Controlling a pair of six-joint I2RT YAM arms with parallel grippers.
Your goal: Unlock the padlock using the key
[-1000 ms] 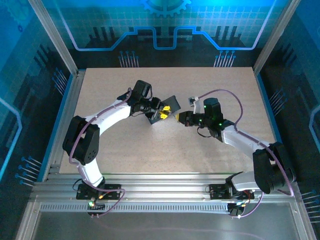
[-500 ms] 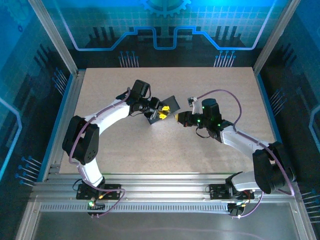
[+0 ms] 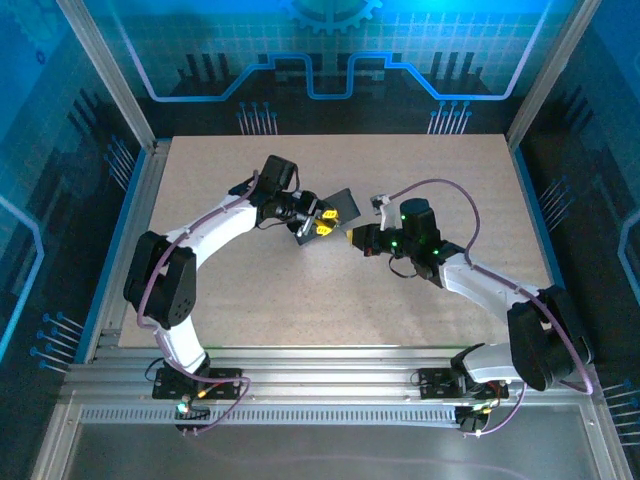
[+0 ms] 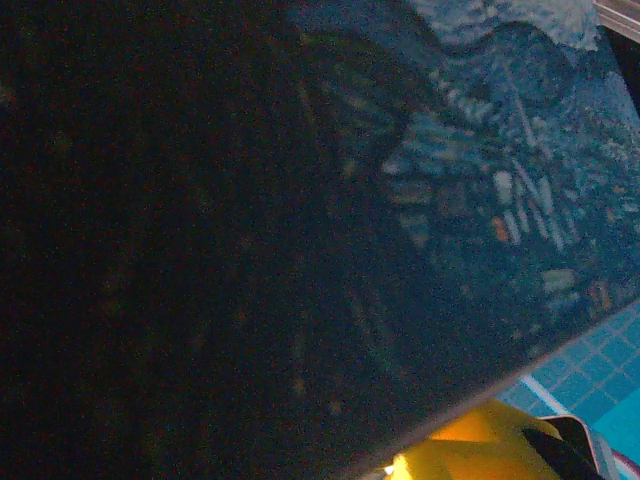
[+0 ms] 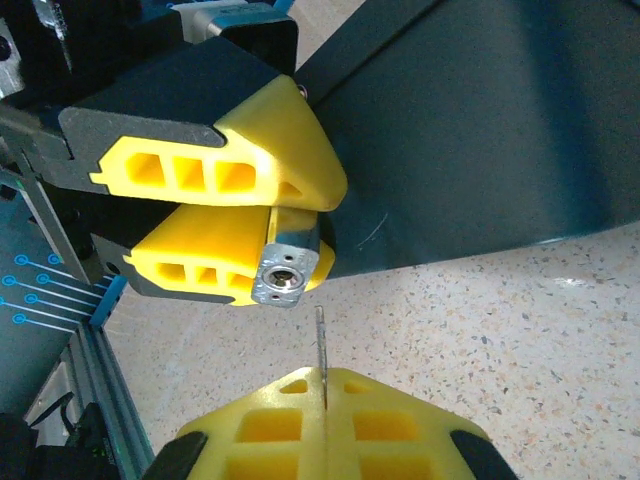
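Top view: the right pincer [image 3: 353,238] has crept left over the last second, toward the left pincer [image 3: 320,224]. The gap between the two yellow tips is now slightly narrower, at centre frame. The left arm's wrist has nudged slightly up-left and keeps its load at about the same spot.

Right wrist view: the left pincer [image 5: 315,225] sits in the upper left of the frame. Its jaws are nearly closed, clamped on the padlock [image 5: 287,272]. The padlock's keyhole face is turned toward the camera, left of centre. The dark blue box [image 5: 500,130] is right behind it, across the upper right, with speckled bench [image 5: 520,330] below.

The right pincer [image 5: 322,382] is at bottom centre, jaws pressed together on the key [image 5: 321,345], whose thin blade sticks straight up. The blade tip is just below the lock body and a little right of the keyhole. It is close but not touching, so not inserted yet.

Left wrist view: the box [image 4: 250,250] surface is close up and dark, with a yellow fingertip [image 4: 470,450] at the bottom edge. The padlock can't be made out here.

Meaning: the approach looks almost done and the step in hand is alignment. Judging from the offset, the key needs a small shift toward frame-left before pushing in. Going straight up would likely hit the lock's face beside the slot.
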